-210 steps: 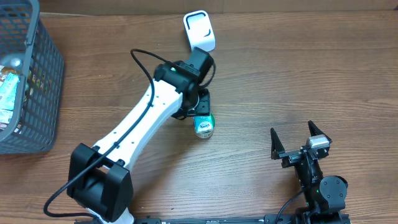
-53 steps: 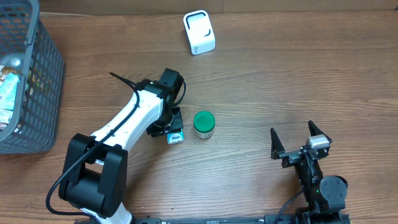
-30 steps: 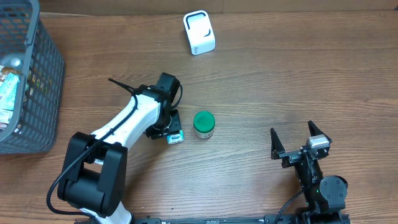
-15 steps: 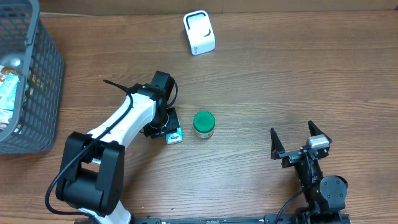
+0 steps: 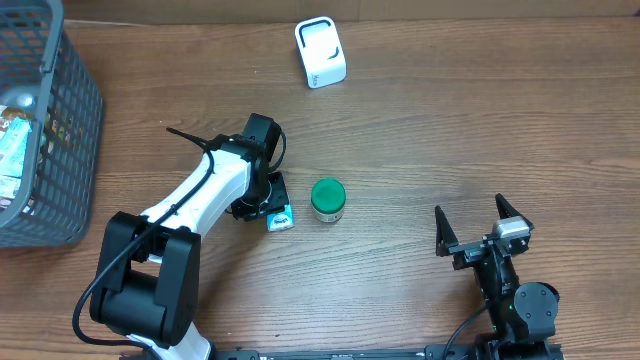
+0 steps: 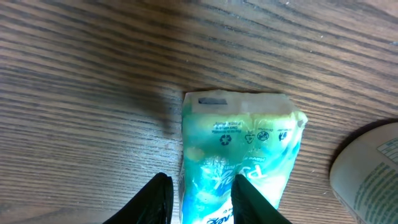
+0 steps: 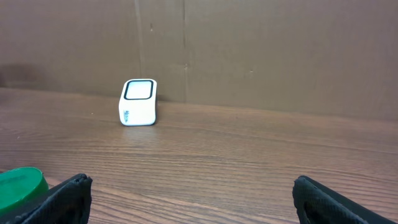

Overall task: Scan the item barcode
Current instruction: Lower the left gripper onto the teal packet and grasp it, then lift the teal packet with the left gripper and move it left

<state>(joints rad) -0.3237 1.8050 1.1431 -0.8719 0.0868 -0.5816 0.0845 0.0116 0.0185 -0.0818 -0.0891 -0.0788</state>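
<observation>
- The pouch (image 6: 239,140) is a small teal-and-white sachet lying flat on the table (image 5: 450,120), near the middle. It sits just beside a green-lidded jar (image 5: 327,200), and the two do not appear to touch.
- It looks light, soft and crinkly, with a glossy film skin. It would likely buckle or slide under the fingers rather than resist them.
- The flat sealed strip at its far end, where a hang slot shows, looks like the stiffest part. The filled body is puffier and would yield to a pinch.
- A hold across a side edge or the sealed strip seems best, since that leaves the printed faces uncovered. No barcode is visible on the upturned face, so it may be underneath.
- The left gripper (image 6: 202,180) points straight down over the near end of the pouch. Its jaws are narrowly apart, one finger at the pouch's left edge and the other over its face.
- Whether the fingers already pinch the film cannot be told.
- The left arm reaches diagonally from the near-left edge of the table, with its wrist bent down over the pouch.
- The right gripper (image 5: 468,215) sits at the near-right with its jaws spread wide and nothing in them. It is level and aimed at the far wall.
- The white scanner (image 5: 320,52) stands at the far edge, well apart from the pouch.
</observation>
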